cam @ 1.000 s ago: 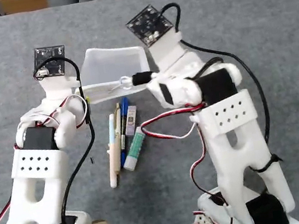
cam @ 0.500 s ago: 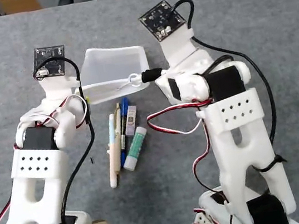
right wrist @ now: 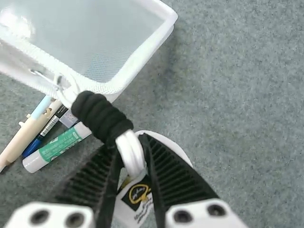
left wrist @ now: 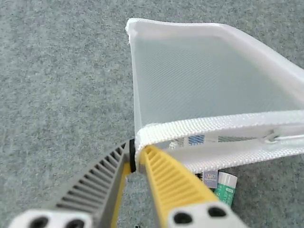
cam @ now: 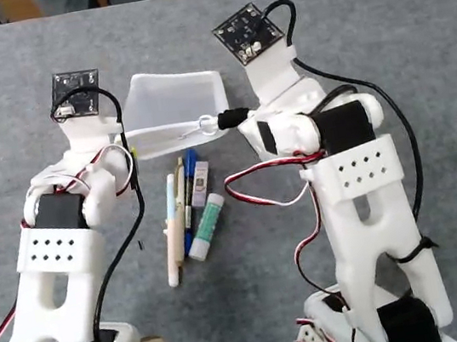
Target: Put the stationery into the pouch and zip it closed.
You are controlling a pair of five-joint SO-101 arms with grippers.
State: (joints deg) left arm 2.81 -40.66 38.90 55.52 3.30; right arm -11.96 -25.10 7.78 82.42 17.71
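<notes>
Pouch: white, see-through mesh, lying on the grey worktop at the far side, between the two arms' tips. In the left wrist view its two zip edges stand a little apart along the near side, so the mouth is not closed.

Zip ring sits at the pouch's near right corner. A black wrapped pull hangs off it, ending in a white loop.

Left gripper: fingers pinched together on the webbing at the pouch's near left corner. That corner is lifted slightly off the cloth.

Right gripper: fingers closed on the white loop, the black pull sticking out past the tips toward the ring.

Stationery: all outside the pouch, in a loose bundle on the worktop just on the near side of it, between the two arms.
- cream pen, leftmost
- blue pen, beside it, with a darker pen between them
- green-and-white glue stick, rightmost, tilted
- small labelled piece, just above the glue stick; cannot tell what it is

The far ends of the pens reach close to the pouch's zip edge.
</notes>
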